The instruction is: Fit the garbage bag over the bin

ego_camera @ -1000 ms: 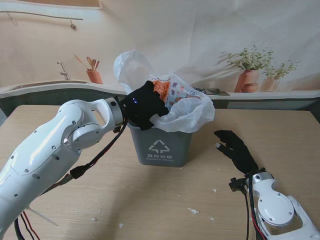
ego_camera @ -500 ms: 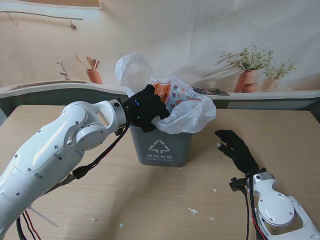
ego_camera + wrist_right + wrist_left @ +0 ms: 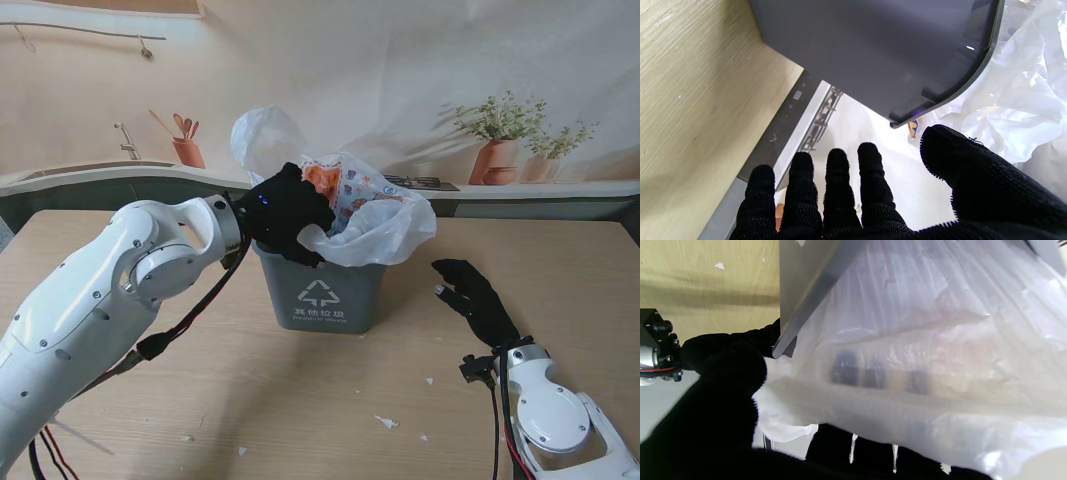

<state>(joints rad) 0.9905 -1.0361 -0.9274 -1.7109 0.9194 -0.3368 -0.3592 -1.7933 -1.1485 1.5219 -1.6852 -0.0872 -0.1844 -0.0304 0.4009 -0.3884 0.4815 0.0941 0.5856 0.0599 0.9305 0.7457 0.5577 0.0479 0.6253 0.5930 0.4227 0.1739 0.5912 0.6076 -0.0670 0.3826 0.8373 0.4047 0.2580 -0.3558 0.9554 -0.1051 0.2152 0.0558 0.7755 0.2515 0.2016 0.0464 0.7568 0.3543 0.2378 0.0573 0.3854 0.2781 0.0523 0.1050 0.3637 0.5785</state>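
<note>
One hand working, one idle. Left hand (image 3: 283, 213) opening at the garbage bag (image 3: 368, 225) at the bin's (image 3: 320, 293) near-left corner, thumb outside and fingers (image 3: 870, 446) tucked under the film in the wrist view. Since a second ago, dropped a touch lower and rolled over the rim, dragging the white plastic down with it; bag's right-hand bulge pushed out a little farther past the right rim. Good sign: film beginning to wrap that corner rather than sit heaped on top. Still bunched high at the far-left, though, a loose lobe standing up behind the glove. Right hand (image 3: 480, 300) unmoved, hovering above the table (image 3: 560, 260) just right of the bin, fingers (image 3: 836, 186) spread, holding nothing. Likely wanted next on the right rim.
</note>
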